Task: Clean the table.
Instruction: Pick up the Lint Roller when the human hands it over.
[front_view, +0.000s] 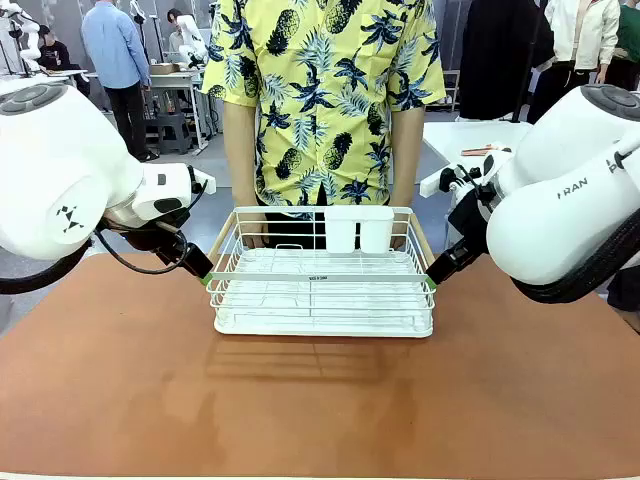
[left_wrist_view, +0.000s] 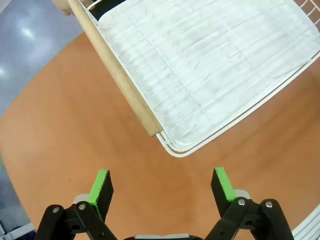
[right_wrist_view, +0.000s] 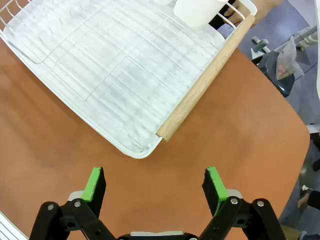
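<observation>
Hovering both arms low over the reddish-brown tabletop (front_view: 320, 410), which spans the whole foreground. Left gripper (left_wrist_view: 162, 181): fingers spread wide, just off the near left corner of the white wire dish rack (front_view: 322, 302). Right gripper (right_wrist_view: 155, 181): spread the same, off the near right corner. The rack sits mid-tabletop with a wooden rail (left_wrist_view: 120, 75) along each side. A person (front_view: 325, 100) stands just behind it.

Table (front_view: 120, 400): wide, matte reddish-brown top, pale front edge; white wire rack (front_view: 325, 300) standing mid-table.
</observation>
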